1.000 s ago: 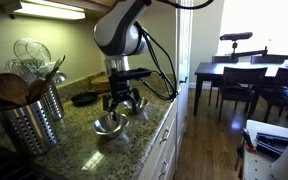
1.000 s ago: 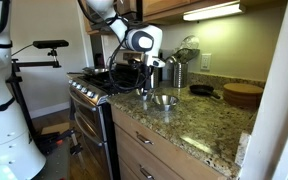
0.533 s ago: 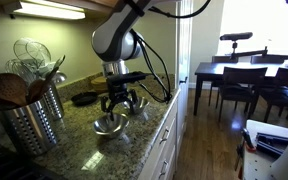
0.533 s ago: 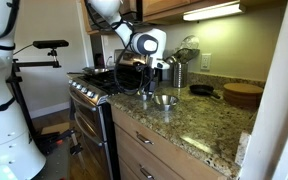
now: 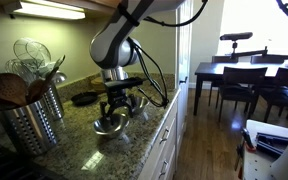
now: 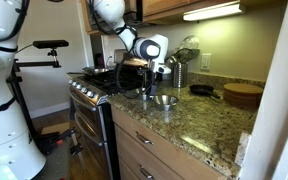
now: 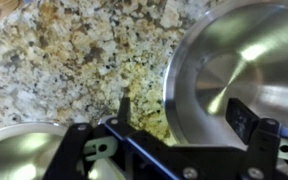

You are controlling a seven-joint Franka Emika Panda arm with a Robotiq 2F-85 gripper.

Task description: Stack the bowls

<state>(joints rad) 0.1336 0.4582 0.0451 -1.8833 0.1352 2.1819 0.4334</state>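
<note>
Far out to the left of the gripper [image 5: 117, 106], in an exterior view, stands the perforated utensil holder [image 5: 34, 122], with wooden spoons and a whisk poking out of it. Closer in, left of the gripper and a little behind it, the flat black dish [image 5: 84, 98] lies on the granite counter [image 5: 79, 142]. Then the gripper itself, hanging low over the counter, with one of the bowls [image 5: 106, 127] just beneath it.

Over to the wrist view. The first bowl [image 7: 19, 155] peeks in at the bottom corner, left of the gripper and clear of it. Next along, one dark finger [image 7: 124, 106] stands over bare granite, just outside the second bowl [image 7: 234, 60]. The opposite finger sits over that bowl's shiny inside. So the jaws are spread wide either side of its rim, with nothing clamped between them. I can't tell whether either tip touches the steel. The two bowls sit side by side, not nested, with granite showing between them.
</note>
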